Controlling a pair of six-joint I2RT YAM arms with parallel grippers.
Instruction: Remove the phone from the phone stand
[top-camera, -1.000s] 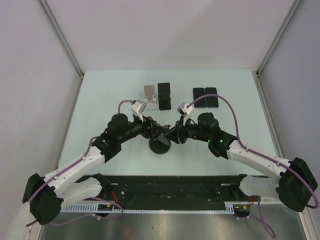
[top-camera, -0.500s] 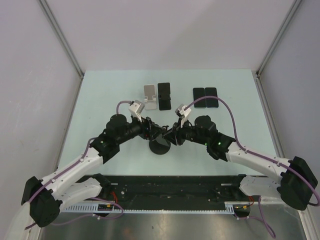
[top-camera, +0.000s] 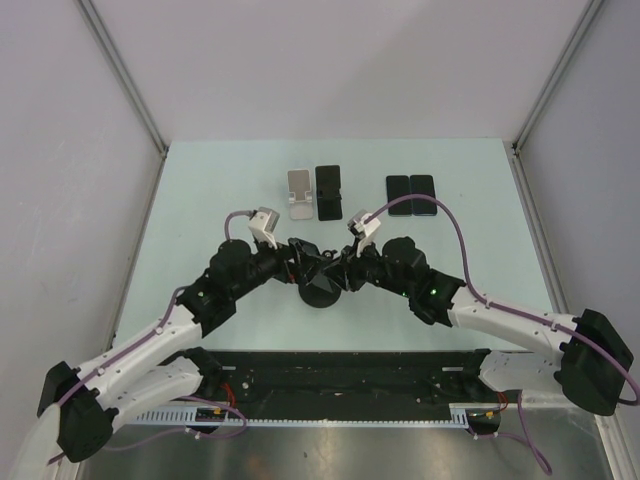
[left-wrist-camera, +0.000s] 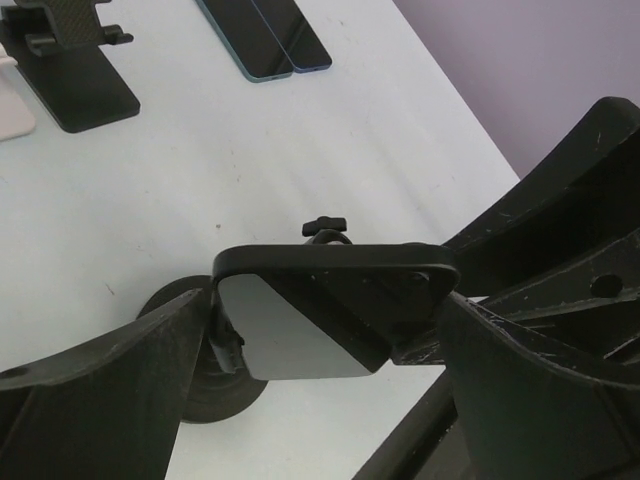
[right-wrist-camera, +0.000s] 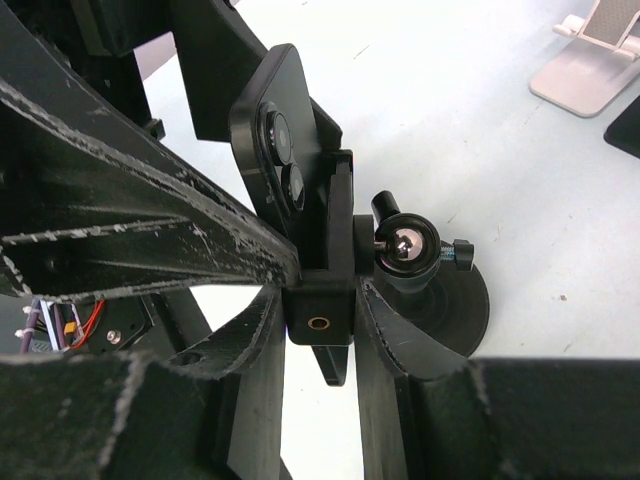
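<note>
A black phone stand with a round base (top-camera: 320, 293) stands at the table's middle between my two grippers. Its ball joint (right-wrist-camera: 405, 250) and clamp block (right-wrist-camera: 320, 300) show in the right wrist view. The phone (left-wrist-camera: 300, 325) sits in the clamp, with its grey screen toward the left wrist camera and its camera lenses (right-wrist-camera: 280, 150) toward the right wrist camera. My left gripper (left-wrist-camera: 325, 320) (top-camera: 300, 262) is open around the phone's two side edges. My right gripper (right-wrist-camera: 320, 325) (top-camera: 340, 272) is shut on the stand's clamp block.
A silver stand (top-camera: 298, 193) and a black stand are at the back middle. Two dark phones (top-camera: 411, 194) lie flat to their right. The arm bases and a black rail (top-camera: 340, 365) line the near edge.
Both wrists have shifted slightly toward the near edge and lower around the stand. The left wrist also moved a little left. The stand's base has stayed put.
</note>
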